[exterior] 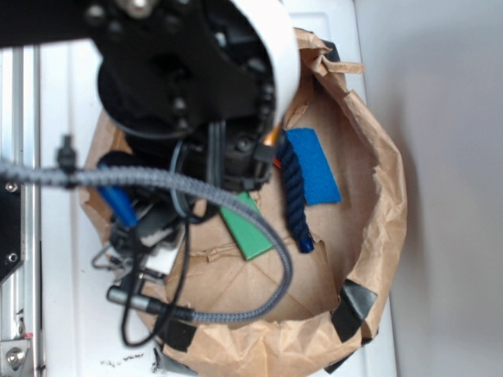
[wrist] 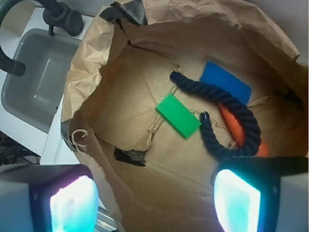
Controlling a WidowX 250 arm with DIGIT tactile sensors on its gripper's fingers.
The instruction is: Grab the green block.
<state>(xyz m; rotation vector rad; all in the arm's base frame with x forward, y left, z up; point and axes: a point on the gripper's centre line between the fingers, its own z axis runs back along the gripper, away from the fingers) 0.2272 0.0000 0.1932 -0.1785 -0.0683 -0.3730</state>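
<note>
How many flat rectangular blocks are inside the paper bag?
2: the green block lies mid-floor; the blue block lies beyond the dark rope. Others could be hidden.

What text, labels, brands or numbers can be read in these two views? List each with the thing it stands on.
None: no readable text in either view.
The green block, blue rectangle, dark rope and brown paper bag bear no print.

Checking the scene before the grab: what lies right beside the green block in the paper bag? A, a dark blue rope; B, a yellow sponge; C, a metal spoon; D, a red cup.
A: in the wrist view the dark blue rope curls just right of the green block on the bag's floor.
</note>
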